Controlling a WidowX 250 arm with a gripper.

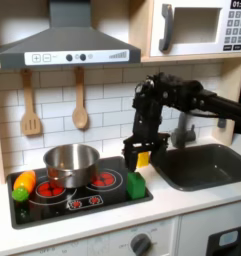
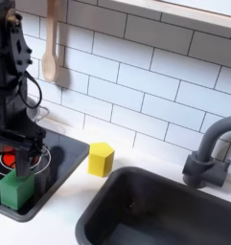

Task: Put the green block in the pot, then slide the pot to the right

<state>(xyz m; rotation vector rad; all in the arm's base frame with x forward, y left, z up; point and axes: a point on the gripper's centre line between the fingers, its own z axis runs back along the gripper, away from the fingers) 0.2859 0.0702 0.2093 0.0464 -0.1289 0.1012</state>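
Green block (image 1: 136,185) on the stovetop at its front right corner, also seen low in the second exterior view's left (image 2: 15,189); toy vegetable (image 1: 24,184) at the first exterior view's left. Hand (image 1: 138,160) just above block, fingers apart, empty, yellow block (image 2: 101,159) behind it near the sink (image 1: 207,165). Pot (image 1: 72,163) further back on the burner, empty; risk: off-centre descent could push block off the stove edge or clip the yellow block.
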